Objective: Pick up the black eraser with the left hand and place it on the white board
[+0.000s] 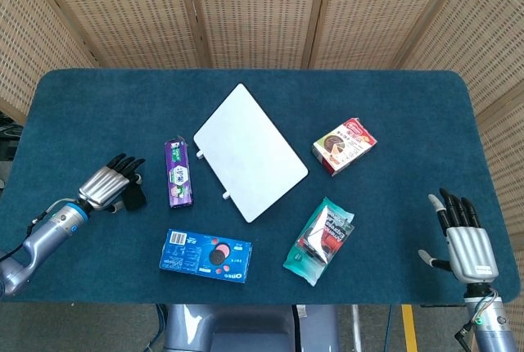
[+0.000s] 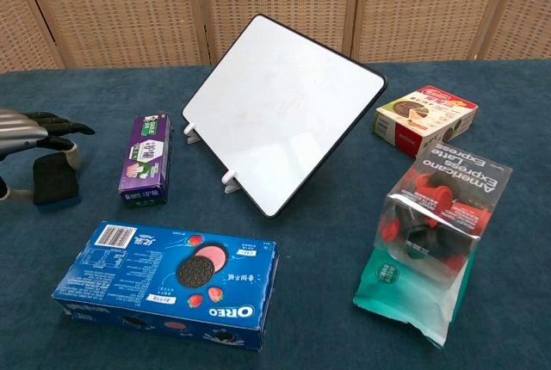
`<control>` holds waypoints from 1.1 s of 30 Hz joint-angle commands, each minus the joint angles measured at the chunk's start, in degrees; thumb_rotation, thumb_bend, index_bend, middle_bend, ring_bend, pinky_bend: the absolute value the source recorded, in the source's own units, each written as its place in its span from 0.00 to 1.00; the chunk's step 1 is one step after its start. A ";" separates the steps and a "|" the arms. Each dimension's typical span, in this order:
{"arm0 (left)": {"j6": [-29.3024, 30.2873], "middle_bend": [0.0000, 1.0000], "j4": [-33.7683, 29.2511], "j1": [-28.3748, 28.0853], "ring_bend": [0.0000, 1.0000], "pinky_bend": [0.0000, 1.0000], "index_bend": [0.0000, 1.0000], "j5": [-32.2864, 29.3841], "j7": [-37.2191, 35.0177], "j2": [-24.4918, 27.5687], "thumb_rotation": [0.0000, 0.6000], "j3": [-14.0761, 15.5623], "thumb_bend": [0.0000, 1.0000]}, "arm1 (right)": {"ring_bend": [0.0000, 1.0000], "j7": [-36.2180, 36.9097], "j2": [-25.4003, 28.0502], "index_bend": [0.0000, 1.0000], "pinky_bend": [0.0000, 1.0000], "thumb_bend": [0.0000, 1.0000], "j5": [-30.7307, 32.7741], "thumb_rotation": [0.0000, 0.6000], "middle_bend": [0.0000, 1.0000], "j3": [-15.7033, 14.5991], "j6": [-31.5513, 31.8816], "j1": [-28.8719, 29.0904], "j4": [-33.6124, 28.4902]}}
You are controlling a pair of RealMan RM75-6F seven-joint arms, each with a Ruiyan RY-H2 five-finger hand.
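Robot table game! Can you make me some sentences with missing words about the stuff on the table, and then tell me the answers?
1. The black eraser sits under the robot's ____ hand.
2. The Oreo box is mostly the colour ____.
3. The purple packet lies between the eraser and the white ____.
4. The right hand holds ____.

Missing words: left; blue; board; nothing
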 commanded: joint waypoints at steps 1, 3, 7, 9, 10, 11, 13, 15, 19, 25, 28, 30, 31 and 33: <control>0.34 0.00 -0.15 0.10 0.00 0.00 0.42 -0.24 0.10 0.15 1.00 -0.26 0.32 | 0.00 -0.01 0.01 0.02 0.00 0.04 0.00 1.00 0.00 0.00 0.00 0.01 -0.02; 0.67 0.00 -0.30 0.17 0.00 0.00 0.43 -0.47 0.23 0.27 1.00 -0.53 0.32 | 0.00 0.00 0.01 0.02 0.00 0.04 0.00 1.00 0.00 -0.01 -0.01 0.00 -0.02; 2.14 0.00 -1.06 0.57 0.00 0.00 0.44 -1.35 0.70 0.71 1.00 -1.59 0.32 | 0.00 0.25 0.18 0.02 0.00 0.04 -0.05 1.00 0.00 0.05 0.20 -0.07 -0.13; 2.60 0.00 -1.51 0.83 0.00 0.00 0.44 -1.93 1.04 0.82 1.00 -2.13 0.33 | 0.00 0.38 0.25 0.02 0.00 0.04 -0.02 1.00 0.00 0.05 0.16 -0.07 -0.17; 2.82 0.00 -1.70 0.94 0.00 0.00 0.44 -2.09 1.24 0.83 1.00 -2.30 0.33 | 0.00 0.43 0.28 0.02 0.00 0.04 -0.02 1.00 0.00 0.04 0.14 -0.07 -0.19; 3.18 0.00 -1.87 1.05 0.00 0.00 0.44 -2.26 1.45 0.83 1.00 -2.53 0.34 | 0.00 0.47 0.30 0.02 0.00 0.04 -0.03 1.00 0.00 0.04 0.16 -0.07 -0.20; 4.15 0.00 -2.22 1.35 0.00 0.00 0.45 -2.66 1.78 0.76 1.00 -3.12 0.34 | 0.00 0.56 0.32 0.02 0.00 0.05 -0.07 1.00 0.00 0.06 0.21 -0.07 -0.17; 5.36 0.00 -2.56 1.74 0.00 0.00 0.46 -3.29 1.88 0.53 1.00 -3.97 0.34 | 0.00 0.68 0.35 0.02 0.00 0.05 -0.09 1.00 0.00 0.08 0.24 -0.07 -0.18; 7.29 0.00 -3.03 2.23 0.00 0.00 0.47 -4.51 1.94 -0.13 1.00 -5.67 0.34 | 0.00 0.81 0.41 0.02 0.00 0.05 -0.06 1.00 0.00 0.09 0.22 -0.08 -0.22; 10.05 0.00 -3.64 2.63 0.00 0.00 0.48 -6.26 3.00 -1.68 1.00 -8.33 0.34 | 0.00 0.93 0.47 0.02 0.00 0.05 0.02 1.00 0.00 0.09 0.02 -0.01 -0.22; 11.44 0.00 -4.05 2.41 0.00 0.00 0.50 -7.14 4.48 -2.80 1.00 -9.99 0.35 | 0.00 1.07 0.45 0.02 0.00 0.05 0.24 1.00 0.00 0.12 -0.22 0.05 -0.10; 12.23 0.00 -4.45 2.04 0.00 0.00 0.50 -7.58 5.39 -3.57 1.00 -11.08 0.35 | 0.00 1.19 0.44 0.02 0.00 0.05 0.35 1.00 0.00 0.17 -0.37 0.12 -0.05; 12.69 0.00 -4.67 1.85 0.00 0.00 0.50 -7.71 5.79 -3.91 1.00 -11.57 0.35 | 0.00 1.27 0.46 0.02 0.00 0.05 0.37 1.00 0.00 0.19 -0.37 0.12 -0.05; 13.75 0.00 -5.13 1.36 0.00 0.00 0.51 -7.91 6.69 -4.66 1.00 -12.63 0.35 | 0.00 1.42 0.51 0.02 0.00 0.05 0.42 1.00 0.00 0.24 -0.37 0.13 -0.04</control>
